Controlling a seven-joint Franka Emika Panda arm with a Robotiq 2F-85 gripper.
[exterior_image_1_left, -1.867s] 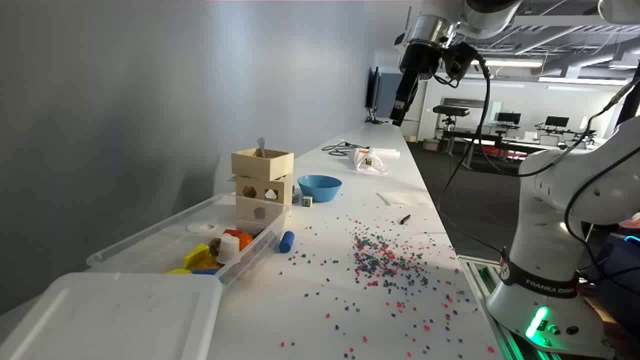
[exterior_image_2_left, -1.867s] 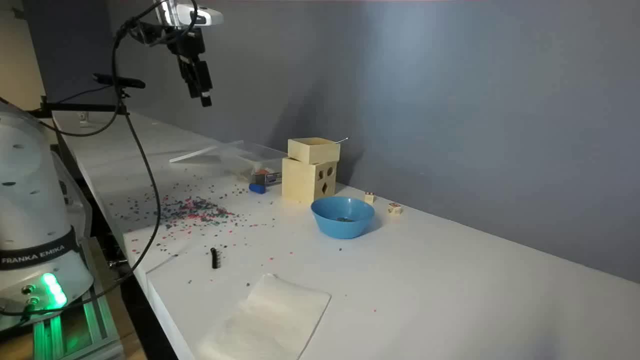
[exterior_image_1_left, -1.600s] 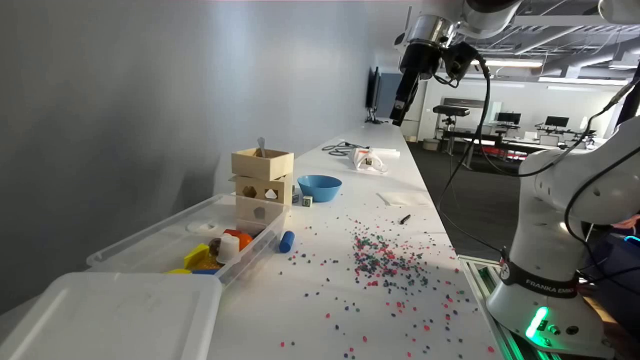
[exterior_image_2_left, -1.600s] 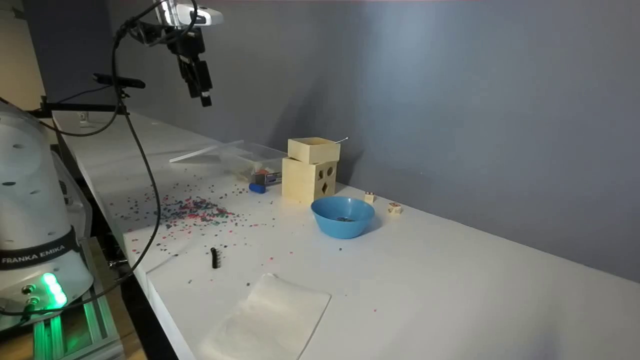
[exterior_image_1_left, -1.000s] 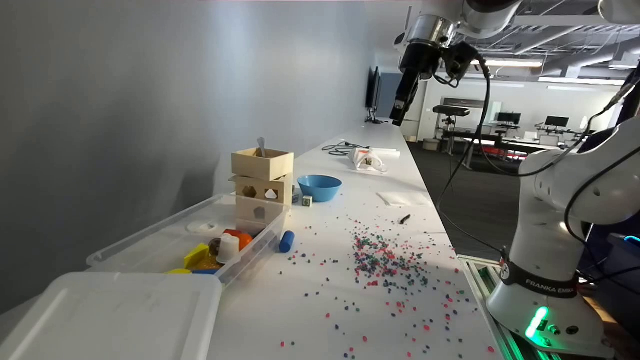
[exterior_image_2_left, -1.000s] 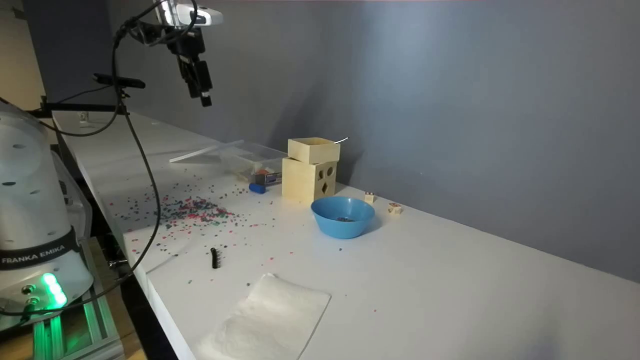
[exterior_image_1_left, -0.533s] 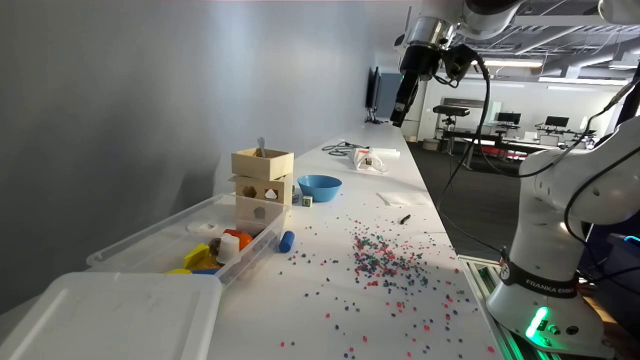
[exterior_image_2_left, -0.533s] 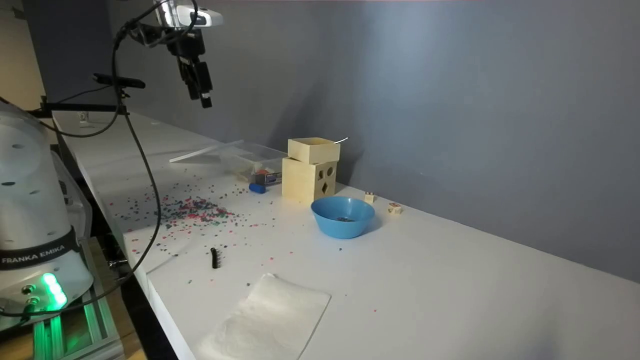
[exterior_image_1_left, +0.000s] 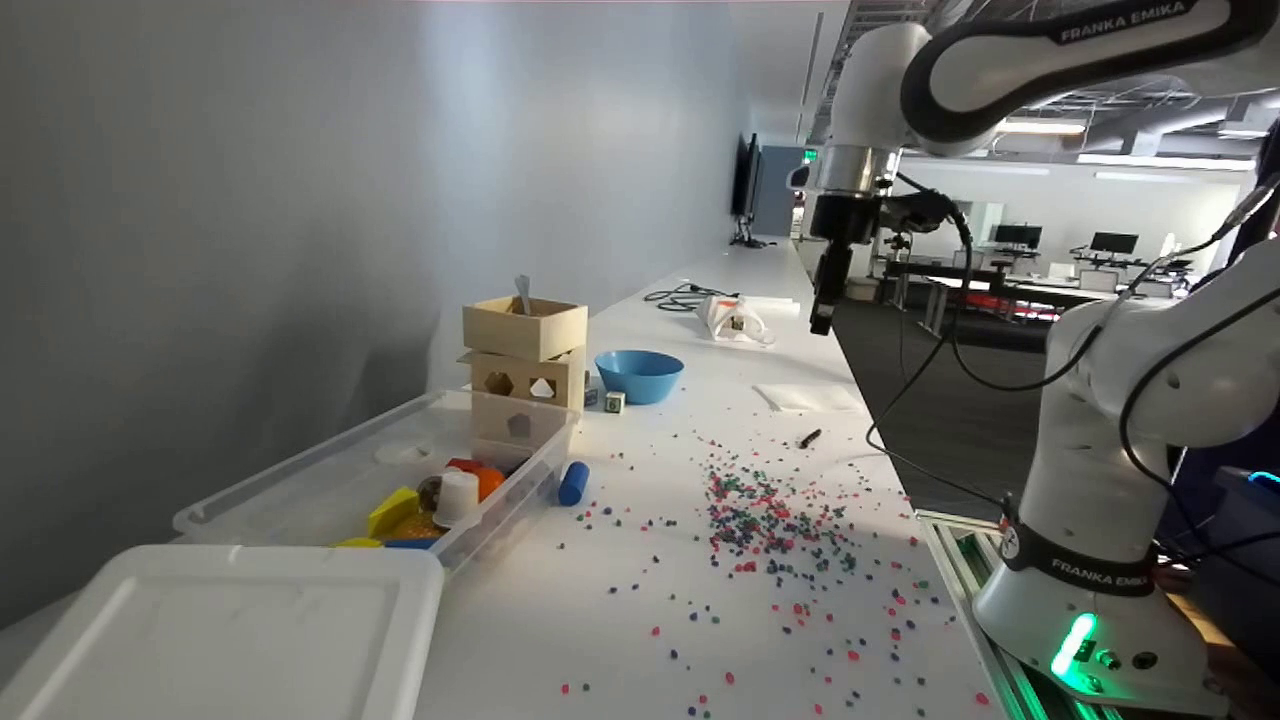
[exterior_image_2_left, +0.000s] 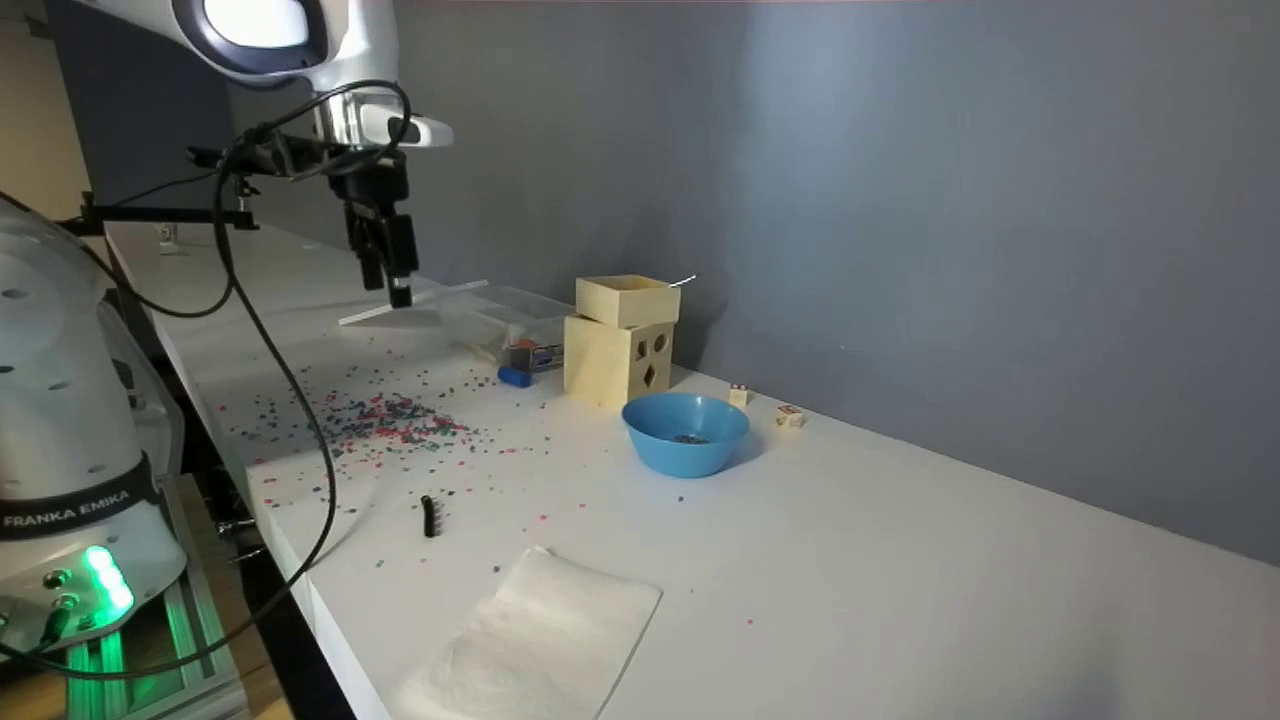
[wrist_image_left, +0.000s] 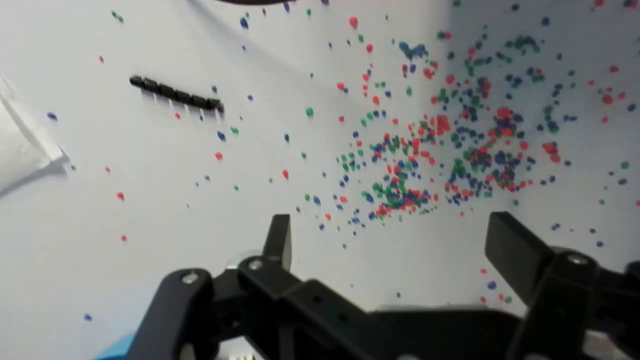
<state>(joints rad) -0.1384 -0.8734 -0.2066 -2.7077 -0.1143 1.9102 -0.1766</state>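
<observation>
Claw (wrist_image_left: 392, 240) hangs over the desk (exterior_image_2_left: 900, 560), well above it. Fingers (wrist_image_left: 517, 255) spread wide, desk surface showing through the gap. Small red, green and blue bits (wrist_image_left: 502, 162) lie strewn on the desk below: one dense patch, strays all around it. Black comb-like strip (wrist_image_left: 175, 93) lies among the strays, between that patch and a folded white cloth (exterior_image_2_left: 545, 640). Blue bowl (exterior_image_2_left: 680, 460) stands apart from the patch, some dark bits (exterior_image_2_left: 690, 439) in its bottom, small blocks (exterior_image_2_left: 790, 417) near it. Wooden box (exterior_image_2_left: 600, 360) with shaped holes stands by the bowl; shallow wooden tray (exterior_image_2_left: 620, 305) sits on top, thin handle (exterior_image_1_left: 523, 291) sticking out of it. Clear bin (exterior_image_1_left: 515, 500) just beside the box holds mixed toys (exterior_image_1_left: 457, 498). Blue cylinder (exterior_image_1_left: 574, 484) lies on the desk just outside the bin, pale lid (exterior_image_1_left: 230, 630) at the bin's end.
</observation>
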